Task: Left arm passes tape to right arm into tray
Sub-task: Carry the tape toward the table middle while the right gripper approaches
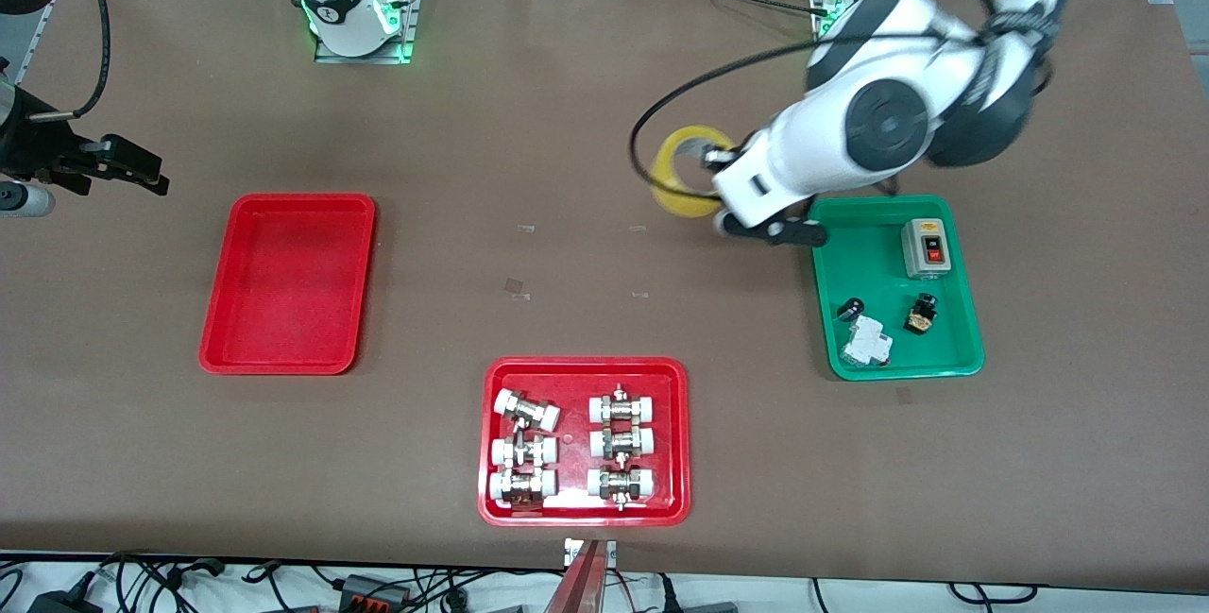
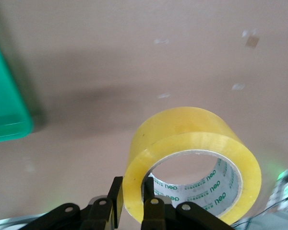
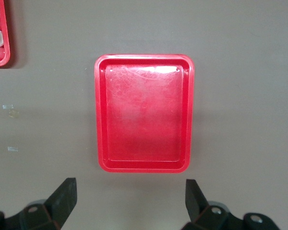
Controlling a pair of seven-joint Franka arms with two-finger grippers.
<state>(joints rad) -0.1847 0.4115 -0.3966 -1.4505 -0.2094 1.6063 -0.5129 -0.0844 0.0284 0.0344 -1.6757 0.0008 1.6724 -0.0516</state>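
The tape (image 1: 682,180) is a yellow roll held off the table, over bare tabletop beside the green tray. My left gripper (image 1: 716,160) is shut on its wall. In the left wrist view, one finger sits outside the tape (image 2: 192,143) and the other inside its hole, the left gripper (image 2: 133,196) pinching the ring. The plain red tray (image 1: 288,282) lies toward the right arm's end of the table with nothing in it. My right gripper (image 1: 142,174) hangs open and holds nothing, near that end's edge. The right wrist view shows the tray (image 3: 144,112) ahead of the right gripper (image 3: 129,187).
A red tray (image 1: 494,443) with several white-capped metal fittings lies near the front camera's edge; its corner shows in the right wrist view (image 3: 1,48). The green tray (image 1: 836,259) holds a switch box and small parts; its corner appears in the left wrist view (image 2: 5,105).
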